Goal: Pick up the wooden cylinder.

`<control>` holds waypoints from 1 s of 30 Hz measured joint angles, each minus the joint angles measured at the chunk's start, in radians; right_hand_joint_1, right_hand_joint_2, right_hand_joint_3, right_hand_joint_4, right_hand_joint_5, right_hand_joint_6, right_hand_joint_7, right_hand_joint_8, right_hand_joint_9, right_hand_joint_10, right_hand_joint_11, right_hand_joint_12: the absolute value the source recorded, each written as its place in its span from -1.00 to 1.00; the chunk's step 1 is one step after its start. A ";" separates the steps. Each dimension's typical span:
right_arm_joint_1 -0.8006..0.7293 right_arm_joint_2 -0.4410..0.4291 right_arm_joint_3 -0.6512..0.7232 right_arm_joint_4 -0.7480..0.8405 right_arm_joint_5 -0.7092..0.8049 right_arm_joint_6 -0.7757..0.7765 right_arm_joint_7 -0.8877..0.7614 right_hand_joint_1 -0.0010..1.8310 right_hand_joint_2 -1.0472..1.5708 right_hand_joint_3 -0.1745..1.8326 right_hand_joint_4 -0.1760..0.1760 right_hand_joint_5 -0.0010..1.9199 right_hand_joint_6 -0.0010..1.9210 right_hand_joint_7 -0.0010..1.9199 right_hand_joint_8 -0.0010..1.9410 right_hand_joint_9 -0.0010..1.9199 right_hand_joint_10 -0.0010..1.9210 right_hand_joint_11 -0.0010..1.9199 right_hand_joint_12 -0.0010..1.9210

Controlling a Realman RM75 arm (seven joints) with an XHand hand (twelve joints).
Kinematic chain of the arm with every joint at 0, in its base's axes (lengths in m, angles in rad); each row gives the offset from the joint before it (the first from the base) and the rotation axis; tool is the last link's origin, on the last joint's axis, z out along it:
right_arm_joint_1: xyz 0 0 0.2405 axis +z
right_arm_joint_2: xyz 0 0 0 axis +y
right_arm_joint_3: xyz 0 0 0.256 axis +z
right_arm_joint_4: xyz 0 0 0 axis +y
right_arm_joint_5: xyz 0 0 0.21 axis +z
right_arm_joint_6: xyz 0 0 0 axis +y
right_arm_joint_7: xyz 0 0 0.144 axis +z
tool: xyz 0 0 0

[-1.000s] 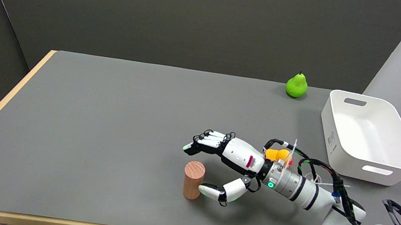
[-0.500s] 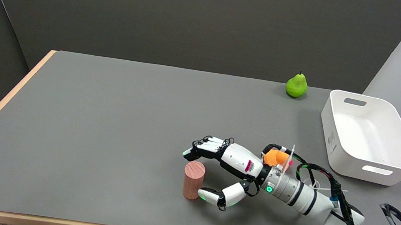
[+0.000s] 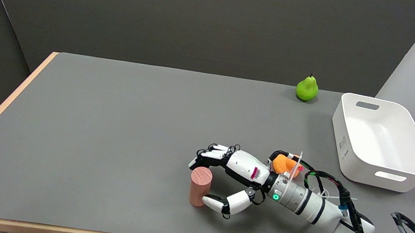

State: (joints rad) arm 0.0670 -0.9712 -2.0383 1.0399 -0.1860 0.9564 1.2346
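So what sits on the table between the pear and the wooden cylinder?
An orange toy: in the head view the grey table is otherwise bare from the pear down to the right hand bracketing the wooden cylinder.

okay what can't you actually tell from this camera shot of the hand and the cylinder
Head view only:
- Whether the robot hand touches the wooden cylinder: the fingers hide its far side.
- The white bin: its near wall hides part of the floor.
- The label on the bin: too small to read.

White arm [image 3: 312, 206], black-and-white hand [image 3: 238, 172], black cables [image 3: 336, 185]
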 measured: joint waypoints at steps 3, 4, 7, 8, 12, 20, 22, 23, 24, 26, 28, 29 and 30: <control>0.000 -0.001 -0.001 0.006 0.000 -0.008 0.001 -0.29 0.30 0.04 -0.72 -0.61 -0.23 -0.42 -0.30 -0.52 0.14 -0.75 0.49; 0.000 -0.001 -0.001 0.009 0.001 -0.011 0.001 -0.29 0.30 0.03 -0.72 -0.61 -0.23 -0.42 -0.30 -0.52 0.15 -0.74 0.49; -0.001 -0.002 -0.002 0.017 0.001 -0.020 0.001 -0.30 0.30 0.04 -0.74 -0.62 -0.25 -0.43 -0.30 -0.52 0.15 -0.74 0.50; -0.001 -0.002 -0.002 0.020 0.002 -0.023 0.001 -0.31 0.30 0.03 -0.73 -0.62 -0.25 -0.43 -0.30 -0.53 0.15 -0.74 0.50; -0.001 -0.003 -0.002 0.032 0.002 -0.034 0.002 -0.31 0.29 0.06 -0.72 -0.62 -0.26 -0.43 -0.30 -0.52 0.13 -0.75 0.51; -0.004 -0.004 -0.006 0.052 0.004 -0.053 0.011 -0.31 0.29 0.06 -0.76 -0.62 -0.26 -0.43 -0.30 -0.52 0.14 -0.74 0.53; -0.006 -0.004 -0.007 0.057 0.005 -0.057 0.015 -0.32 0.29 0.04 -0.78 -0.62 -0.25 -0.43 -0.30 -0.53 0.16 -0.73 0.52; -0.006 -0.004 -0.009 0.059 0.007 -0.058 0.017 -0.32 0.30 0.03 -0.79 -0.62 -0.25 -0.44 -0.30 -0.53 0.17 -0.73 0.52; -0.007 -0.004 -0.010 0.061 0.008 -0.060 0.018 -0.31 0.30 0.04 -0.80 -0.62 -0.25 -0.44 -0.30 -0.53 0.16 -0.73 0.53; -0.009 -0.004 -0.012 0.066 0.008 -0.062 0.021 -0.30 0.29 0.05 -0.82 -0.62 -0.26 -0.44 -0.30 -0.53 0.15 -0.73 0.53; -0.011 -0.004 -0.014 0.070 0.010 -0.065 0.023 -0.29 0.29 0.06 -0.83 -0.62 -0.25 -0.44 -0.30 -0.53 0.15 -0.74 0.53; -0.011 -0.004 -0.015 0.072 0.012 -0.066 0.024 -0.27 0.30 0.06 -0.82 -0.62 -0.25 -0.44 -0.30 -0.53 0.15 -0.74 0.53; -0.013 -0.005 -0.017 0.074 0.014 -0.066 0.025 -0.29 0.30 0.07 -0.84 -0.62 -0.25 -0.44 -0.30 -0.52 0.13 -0.73 0.52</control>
State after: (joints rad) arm 0.0544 -0.9758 -2.0549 1.1139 -0.1724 0.8902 1.2599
